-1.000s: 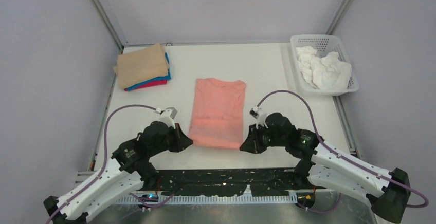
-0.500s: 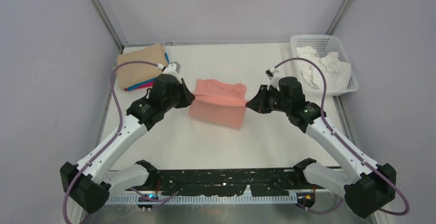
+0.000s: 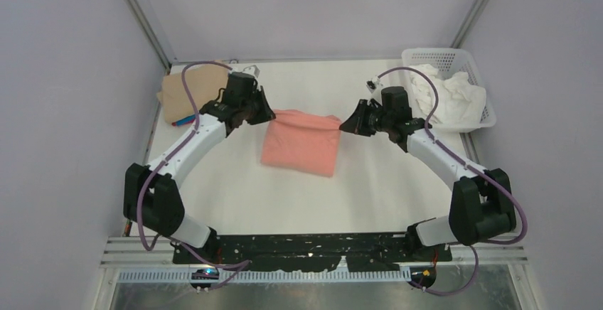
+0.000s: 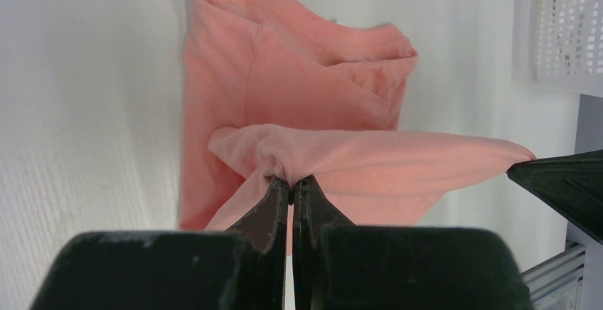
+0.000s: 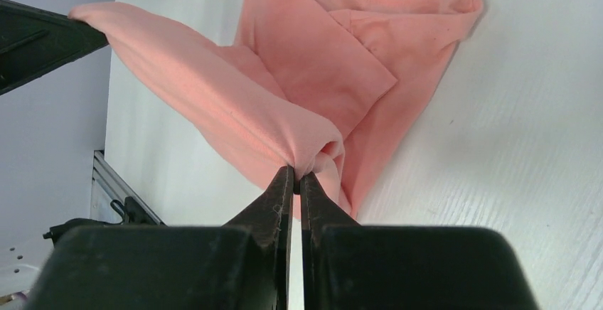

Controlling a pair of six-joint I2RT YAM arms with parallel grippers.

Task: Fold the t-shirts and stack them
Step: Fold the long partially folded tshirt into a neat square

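Observation:
The salmon-pink t-shirt (image 3: 302, 139) lies in the middle of the table, its near hem lifted and carried over to the far end. My left gripper (image 3: 270, 113) is shut on the hem's left corner (image 4: 274, 168). My right gripper (image 3: 342, 126) is shut on the hem's right corner (image 5: 313, 159). The hem stretches taut between them above the collar end of the shirt (image 5: 370, 11). A stack of folded shirts, tan (image 3: 190, 89) on top with blue and magenta edges (image 3: 186, 119) showing below, lies at the far left behind my left arm.
A white lattice basket (image 3: 462, 57) holding white cloth (image 3: 448, 93) stands at the far right, just behind my right arm. Metal frame posts run up the back corners. The table's side rails lie to the left and right.
Both grippers have carried the shirt's near hem from the front edge up and away to the far end, folding the shirt in half. Both arms are now stretched far out.

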